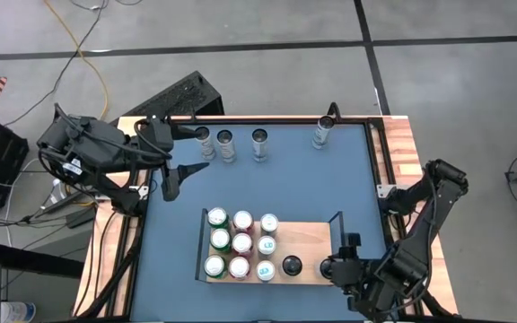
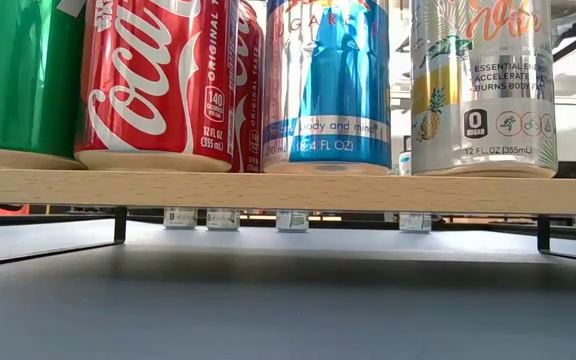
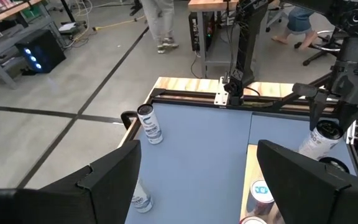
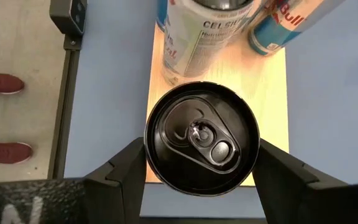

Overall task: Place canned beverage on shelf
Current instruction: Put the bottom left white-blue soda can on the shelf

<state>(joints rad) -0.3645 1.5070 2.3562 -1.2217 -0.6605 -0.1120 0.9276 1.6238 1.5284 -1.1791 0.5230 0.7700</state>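
Shelf [image 1: 308, 240] now carries your black-topped can [image 4: 201, 138]; right gripper [image 4: 201, 163] grasps it, while left gripper [image 1: 179, 154] hovers released near the tabletop's [image 1: 330, 188] back cans.

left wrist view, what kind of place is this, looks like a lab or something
Probably a robotics lab or workshop rather than a shop. The floor is bare concrete marked with dark tape lines, cables trail across it, and workbenches stand beyond the blue table of cans.
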